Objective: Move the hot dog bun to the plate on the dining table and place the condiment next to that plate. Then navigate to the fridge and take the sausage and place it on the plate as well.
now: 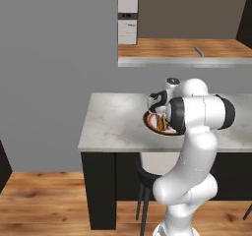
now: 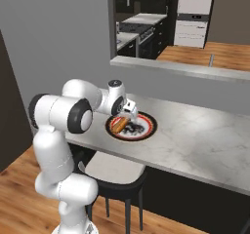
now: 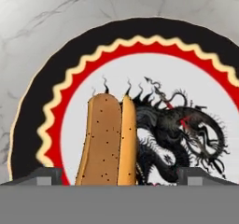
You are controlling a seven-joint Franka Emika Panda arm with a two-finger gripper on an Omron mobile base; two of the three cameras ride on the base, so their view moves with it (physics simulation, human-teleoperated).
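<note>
Starting at the gripper [image 3: 119, 174], we see its two dark finger tips [image 3: 44, 175] standing wide apart at the bottom of the hand view, one on each side of the tan-orange, elongated hot dog bun [image 3: 107, 141], with a clear gap between each tip and the bread, so the jaws are spread and clamp nothing. The bun lies on the round plate [image 3: 70, 73], its long axis running away from the hand. Its crust is speckled with fine dark dots, and a dark lengthwise slit divides a broad half from a narrower, more yellow half. The near end of the bun is cut off at the bottom of the hand view, so we cannot see its full length.

The plate has a black outer rim, a red band edged by a cream zigzag line, and a pale centre bearing a dark spiky dragon-like figure with small red touches. The bun covers the left part of that figure. The plate's right and lower edges run out of the hand view.

In the right base view the gripper [image 2: 128, 112] hangs low over the plate [image 2: 146, 130], directly above the bun [image 2: 118, 126], which sits on the plate's near-left part. In the left base view the arm's white elbow hides the right part of the plate [image 1: 150, 123], but the bun there is plain to see.

The plate rests on the long white-grey marble dining table [image 2: 195, 140], which stands on a dark base. A dark stool with a pale seat [image 2: 114, 169] is tucked under its edge.
</note>
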